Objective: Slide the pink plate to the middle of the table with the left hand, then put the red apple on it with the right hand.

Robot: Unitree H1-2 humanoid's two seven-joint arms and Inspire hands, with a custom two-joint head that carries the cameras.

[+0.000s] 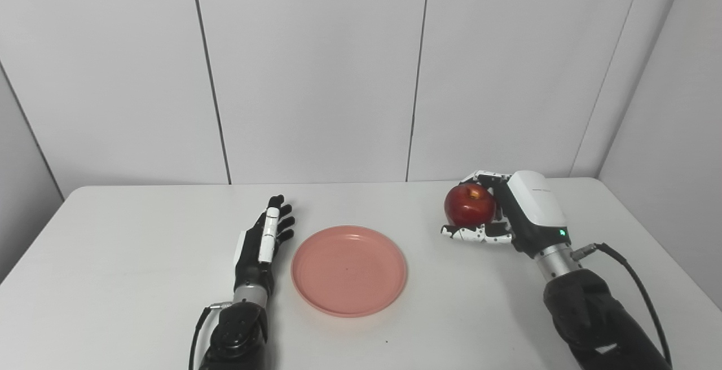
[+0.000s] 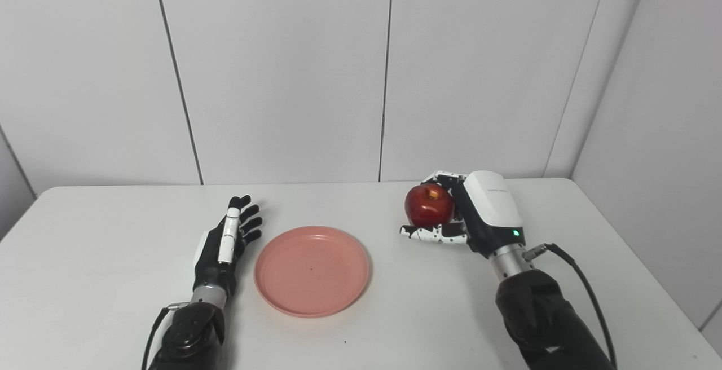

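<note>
White table (image 1: 141,280) bears pink plate (image 1: 349,269); right robot hand (image 1: 507,212) apparently grips red apple (image 1: 468,205).

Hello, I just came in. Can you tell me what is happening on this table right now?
A humanoid robot is working at a white table. Its right hand is closed around a red apple on the right side of the table. A pink plate lies empty near the middle. The left hand is open, with its fingers stretched out, just beside the left rim of the plate and holding nothing. The apple is not yet on the plate.
</note>
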